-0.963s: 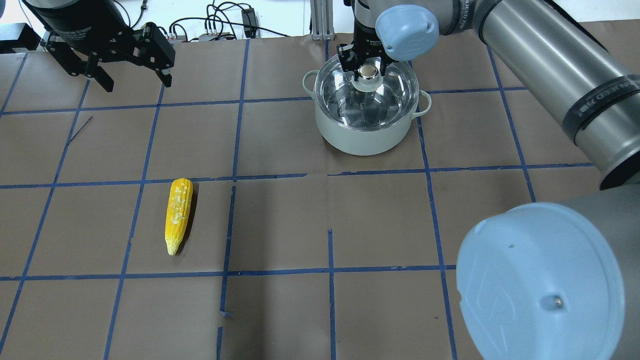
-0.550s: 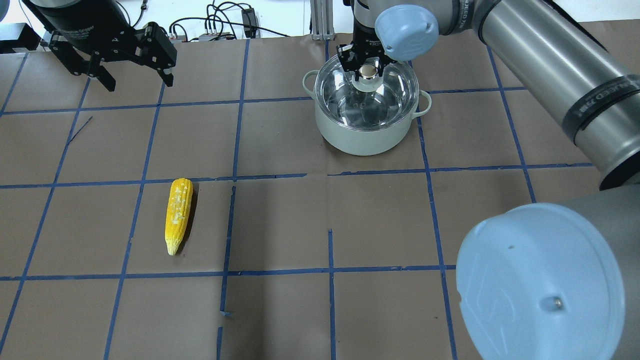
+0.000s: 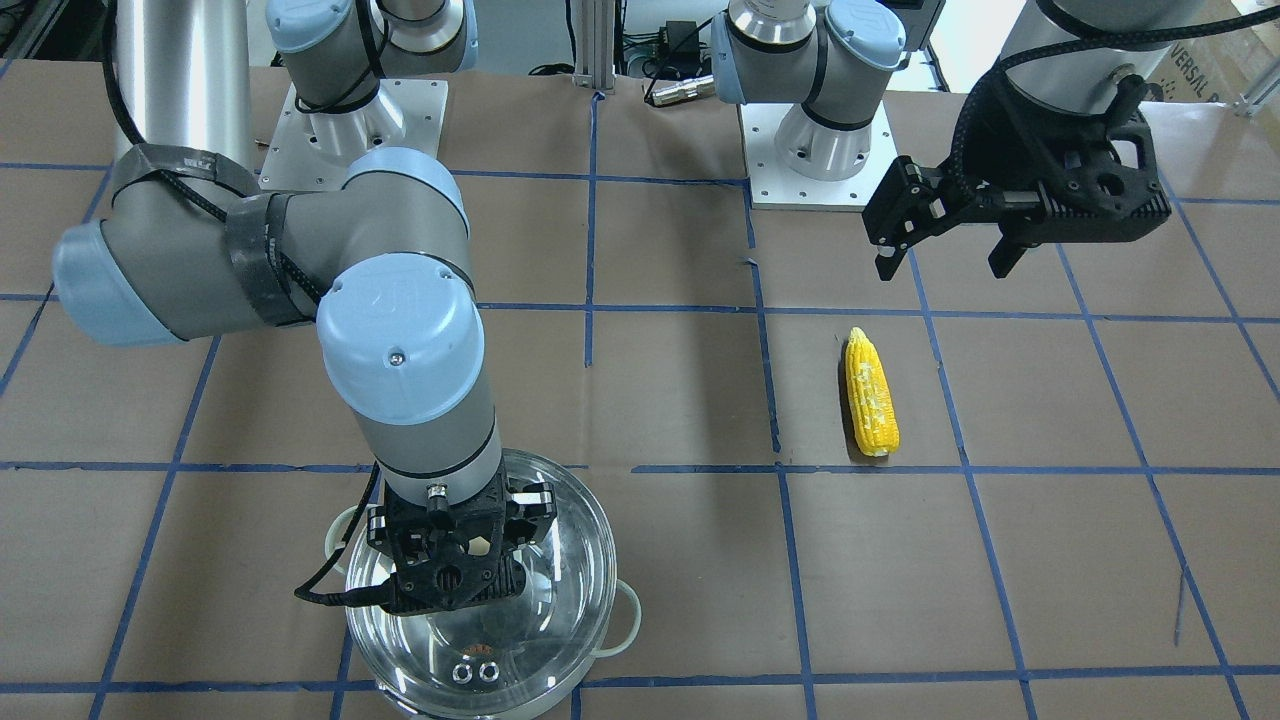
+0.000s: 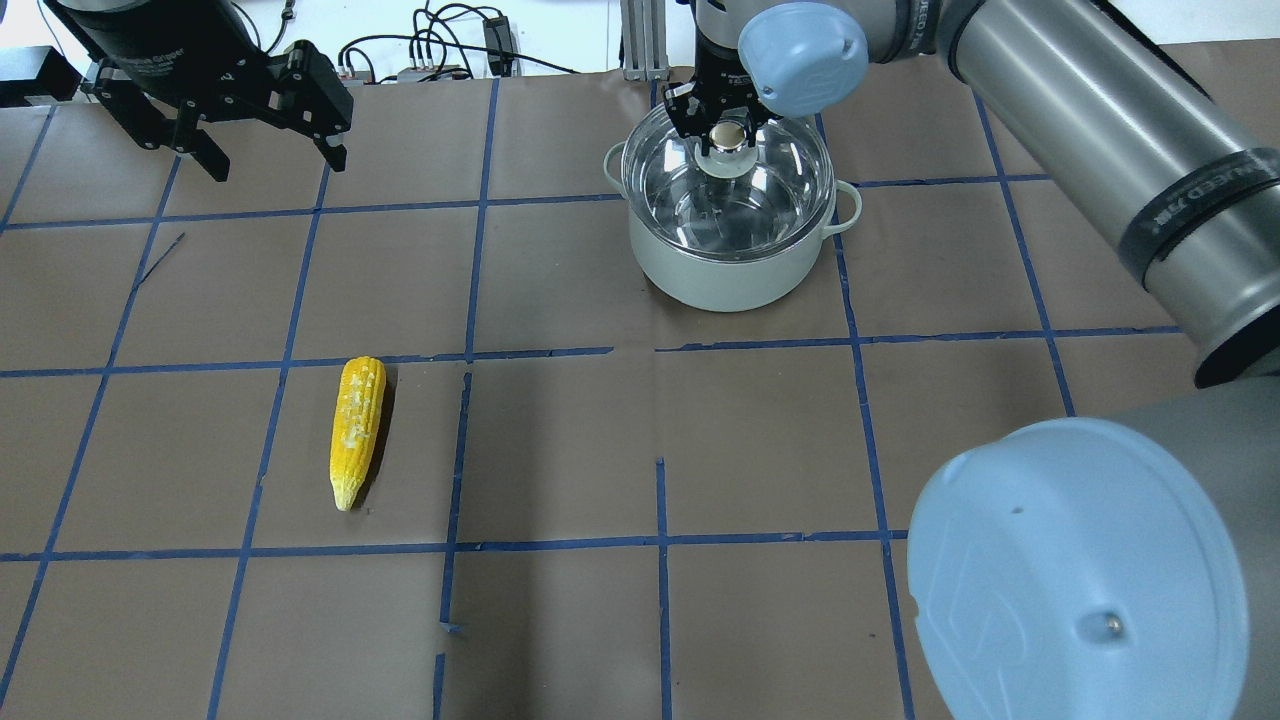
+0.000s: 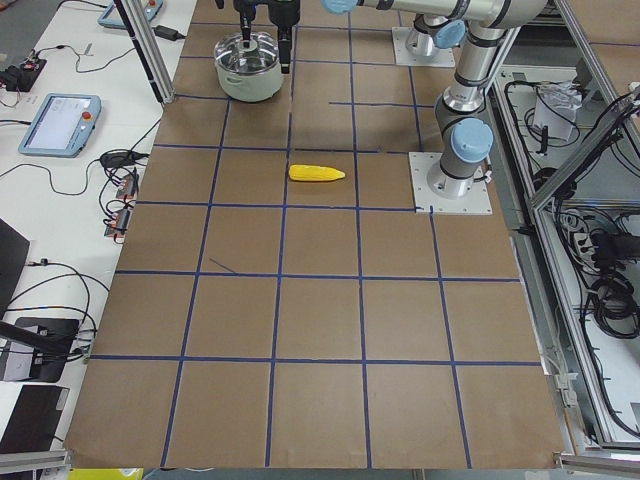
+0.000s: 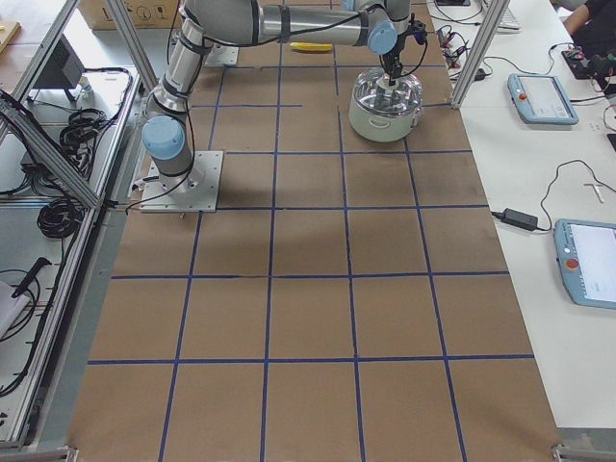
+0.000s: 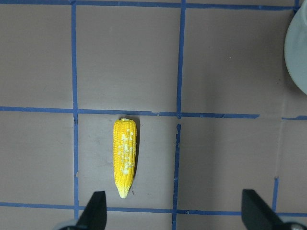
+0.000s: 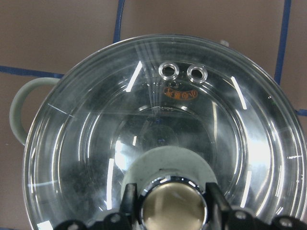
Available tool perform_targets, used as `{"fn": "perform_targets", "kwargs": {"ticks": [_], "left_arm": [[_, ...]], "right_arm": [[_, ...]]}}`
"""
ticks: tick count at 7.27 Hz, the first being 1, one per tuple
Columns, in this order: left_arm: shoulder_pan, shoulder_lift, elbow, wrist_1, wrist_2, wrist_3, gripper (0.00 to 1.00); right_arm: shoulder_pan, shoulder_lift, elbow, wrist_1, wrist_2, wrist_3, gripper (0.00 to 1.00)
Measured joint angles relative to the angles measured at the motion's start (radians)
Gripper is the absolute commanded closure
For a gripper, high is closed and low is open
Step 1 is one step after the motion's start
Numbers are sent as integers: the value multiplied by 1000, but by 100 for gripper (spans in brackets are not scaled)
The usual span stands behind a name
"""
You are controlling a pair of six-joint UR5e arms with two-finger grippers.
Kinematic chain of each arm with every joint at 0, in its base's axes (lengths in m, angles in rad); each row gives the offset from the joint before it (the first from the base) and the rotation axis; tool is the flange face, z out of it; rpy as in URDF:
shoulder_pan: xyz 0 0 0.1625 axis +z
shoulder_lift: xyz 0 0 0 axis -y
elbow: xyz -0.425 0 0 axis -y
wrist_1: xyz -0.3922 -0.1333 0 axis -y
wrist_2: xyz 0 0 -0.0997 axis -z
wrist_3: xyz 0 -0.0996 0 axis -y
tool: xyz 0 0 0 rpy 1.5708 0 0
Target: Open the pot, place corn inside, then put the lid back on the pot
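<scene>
We've got the right gripper (image 4: 728, 133) clamped on the knob (image 8: 172, 207) of the lid (image 4: 775, 190), pot (image 4: 725, 280) by the table's (image 4: 560, 300) far edge; we should lift straight up, level. Left gripper (image 4: 278, 165) open, corn (image 4: 357, 430) untouched

Brown paper across the bench (image 4: 560, 450), ruled into large squares with blue tape (image 4: 661, 600) — a few strips broken or peeling. Along the operators' side, a white side table (image 6: 515, 144) with a touchscreen pendant (image 6: 543, 98), a power brick (image 6: 507, 218) and loose leads. At the edges, aluminium frame posts (image 5: 148, 50); beyond them, black cable bundles (image 5: 600, 290) over a grey floor (image 6: 48, 289). Bright, even light.
</scene>
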Motion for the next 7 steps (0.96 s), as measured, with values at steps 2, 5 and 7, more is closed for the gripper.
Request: {"fn": "perform_targets", "kwargs": {"ticks": [2, 5, 7], "left_arm": [[11, -11, -23, -2, -3, 12, 0], [73, -48, -202, 126, -5, 122, 0], [111, -66, -375, 314, 0, 167, 0]], "right_arm": [[-5, -7, -120, 153, 2, -5, 50], [-42, -84, -266, 410, 5, -59, 51], [-94, -180, -273, 533, 18, -126, 53]]}}
